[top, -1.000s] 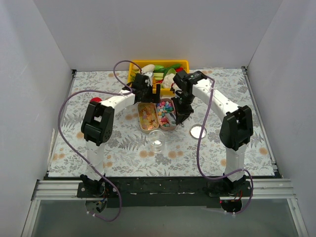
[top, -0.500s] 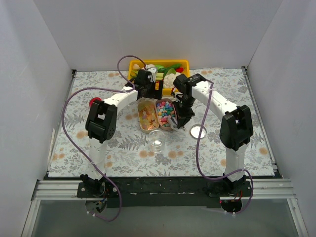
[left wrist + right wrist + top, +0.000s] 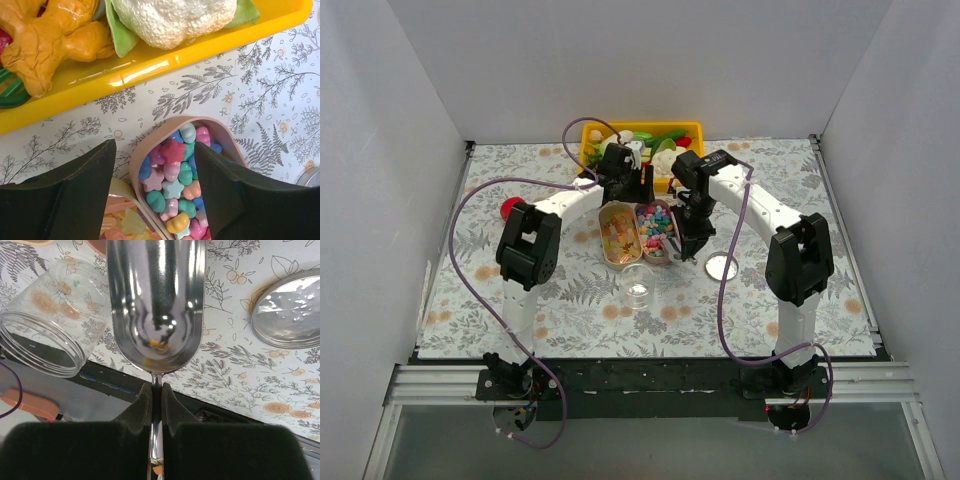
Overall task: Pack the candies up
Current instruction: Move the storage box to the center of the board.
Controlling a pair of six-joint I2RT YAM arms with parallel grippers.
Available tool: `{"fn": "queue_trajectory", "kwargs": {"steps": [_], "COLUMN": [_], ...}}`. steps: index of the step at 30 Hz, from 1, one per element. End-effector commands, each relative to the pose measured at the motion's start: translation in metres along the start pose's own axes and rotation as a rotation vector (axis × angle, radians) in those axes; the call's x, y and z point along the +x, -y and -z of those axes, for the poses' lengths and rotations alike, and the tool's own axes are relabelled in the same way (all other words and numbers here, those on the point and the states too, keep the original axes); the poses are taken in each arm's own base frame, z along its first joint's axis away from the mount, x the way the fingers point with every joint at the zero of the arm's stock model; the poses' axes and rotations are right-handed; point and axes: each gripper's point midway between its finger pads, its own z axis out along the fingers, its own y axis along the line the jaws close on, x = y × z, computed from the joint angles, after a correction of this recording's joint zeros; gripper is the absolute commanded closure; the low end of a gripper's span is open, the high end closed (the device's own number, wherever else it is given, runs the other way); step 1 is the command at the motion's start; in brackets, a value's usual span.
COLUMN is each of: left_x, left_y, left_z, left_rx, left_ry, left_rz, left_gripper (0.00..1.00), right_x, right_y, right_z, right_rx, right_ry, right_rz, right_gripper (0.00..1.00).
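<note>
Pastel candies (image 3: 180,180) fill a pink oval dish (image 3: 656,224). Orange-tan candies (image 3: 618,236) fill a cream dish (image 3: 117,187) beside it on the left. My left gripper (image 3: 152,150) is open and empty, its fingers straddling the far end of the pink dish; in the top view it (image 3: 638,192) sits between the dishes and the yellow bin. My right gripper (image 3: 156,395) is shut on the handle of a metal scoop (image 3: 157,305), at the pink dish's right side (image 3: 688,240). The scoop bowl shows only an orange glint. An empty glass jar (image 3: 638,289) stands in front of the dishes.
A yellow bin (image 3: 640,140) of toy vegetables stands at the back, with a ginger root (image 3: 50,35) and a cauliflower (image 3: 170,17). The jar's metal lid (image 3: 721,266) lies right of the jar. A red ball (image 3: 511,208) lies at the left.
My left gripper has moved right and slightly nearer, from the yellow bin's edge to the far end of the pink dish. My right gripper with the scoop has barely moved.
</note>
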Motion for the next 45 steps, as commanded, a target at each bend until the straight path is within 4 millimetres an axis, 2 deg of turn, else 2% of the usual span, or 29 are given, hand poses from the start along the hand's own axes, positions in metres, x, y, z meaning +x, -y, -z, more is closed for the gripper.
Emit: {"fn": "queue_trajectory", "kwargs": {"steps": [1,7,13,16,21,26,31,36,45], "left_x": [-0.006,0.002,0.009,0.014,0.028,0.046,0.050,0.051,0.051], "left_y": [0.013,0.025,0.035,0.042,0.058,0.064,0.082,0.099,0.095], "left_z": [-0.005,-0.012,-0.009,-0.005,0.002,0.008,0.025,0.033,0.027], "left_rx": [0.067,0.155,0.210,0.226,0.266,0.278,0.345,0.375,0.333], "left_ry": [0.002,-0.027,-0.040,-0.048,-0.065,-0.082,-0.078,-0.040,-0.029], "left_rz": [0.069,0.054,0.053,0.055,0.036,0.016,-0.006,-0.051,-0.068], "left_gripper": [0.39,0.51,0.65,0.66,0.66,0.67,0.67,0.67,0.67], "right_x": [-0.001,-0.009,-0.001,0.006,0.032,0.056,0.070,0.085,0.093], "right_y": [-0.003,-0.011,-0.013,-0.014,-0.009,-0.005,-0.012,-0.005,-0.004], "right_z": [0.018,0.021,0.018,0.018,0.011,0.011,0.018,0.008,-0.004], "right_rx": [0.010,-0.009,-0.025,-0.037,-0.037,-0.043,-0.096,-0.087,-0.100], "right_ry": [0.051,0.067,0.040,0.028,-0.030,-0.059,-0.064,-0.116,-0.183], "right_rz": [0.000,-0.011,0.004,0.010,0.002,-0.012,-0.019,-0.024,-0.042], "right_gripper": [0.99,0.99,0.99,0.99,0.99,0.99,0.99,0.99,0.99]}}
